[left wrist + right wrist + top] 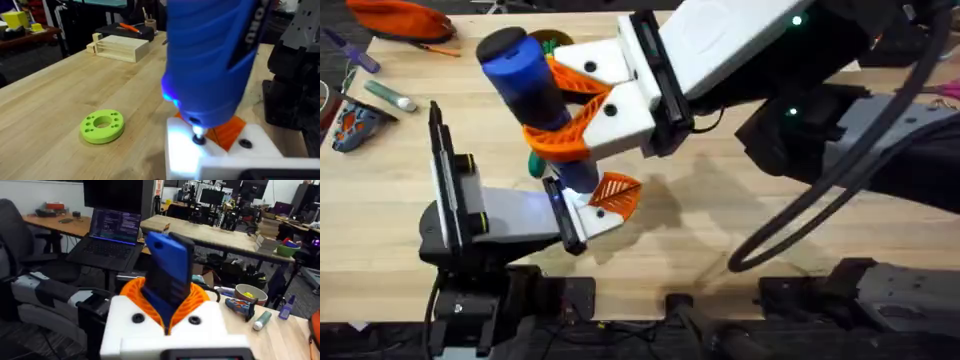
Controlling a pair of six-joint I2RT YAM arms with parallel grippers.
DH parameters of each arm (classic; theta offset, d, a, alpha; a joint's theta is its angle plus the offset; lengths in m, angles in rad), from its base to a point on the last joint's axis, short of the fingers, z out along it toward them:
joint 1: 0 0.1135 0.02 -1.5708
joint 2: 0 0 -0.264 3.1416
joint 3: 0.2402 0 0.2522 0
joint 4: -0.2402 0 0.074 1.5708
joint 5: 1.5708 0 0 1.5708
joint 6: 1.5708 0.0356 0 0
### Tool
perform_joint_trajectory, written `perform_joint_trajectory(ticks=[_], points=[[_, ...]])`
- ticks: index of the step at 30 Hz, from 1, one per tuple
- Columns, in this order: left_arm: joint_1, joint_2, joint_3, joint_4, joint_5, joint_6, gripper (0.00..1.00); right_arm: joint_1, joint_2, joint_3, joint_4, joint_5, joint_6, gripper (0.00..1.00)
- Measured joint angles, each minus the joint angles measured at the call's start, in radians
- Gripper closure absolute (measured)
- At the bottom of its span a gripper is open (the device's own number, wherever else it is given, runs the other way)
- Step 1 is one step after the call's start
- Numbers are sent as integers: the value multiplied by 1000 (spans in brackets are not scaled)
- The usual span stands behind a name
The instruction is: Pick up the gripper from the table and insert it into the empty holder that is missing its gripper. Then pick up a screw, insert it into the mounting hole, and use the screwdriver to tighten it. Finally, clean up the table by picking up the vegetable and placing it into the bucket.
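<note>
Right gripper (565,110) is clamped on the screwdriver (525,75), orange pads pressed against both sides of the blue barrel, body tilted with the dark cap end toward the camera. Overhead: screwdriver tip end comes down at the left gripper (595,205), whose white finger mounts carry an orange tip (617,192) just beside the tip of the tool; can't tell how far apart the left fingers are. Small green piece (535,163) peeks out just behind the screwdriver, partly hidden, can't tell what it is. Wooden table (720,220) under everything. Left wrist view: screwdriver (210,60) is large in frame, blue light glowing at its lower end, metal bit (198,134) touching a dark screw head (200,140) in the white holder (190,155); orange gripper (227,132) sits right behind the bit, a second dark hole (245,144) just beside it. Green disc with holes (102,126) lies flat on the table, well apart from the screwdriver. Right wrist view: screwdriver (170,272) stands between the orange pads (135,292), held tight, white finger bodies (175,330) below it
</note>
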Motion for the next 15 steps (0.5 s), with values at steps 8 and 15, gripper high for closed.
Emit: perform_joint_trajectory(ticks=[8,15], points=[[0,0,0,0,0,0,987,0,2,13,-12,-9,0,979],[0,0,0,0,0,0,987,-2,15,41,-32,-33,4,979]])
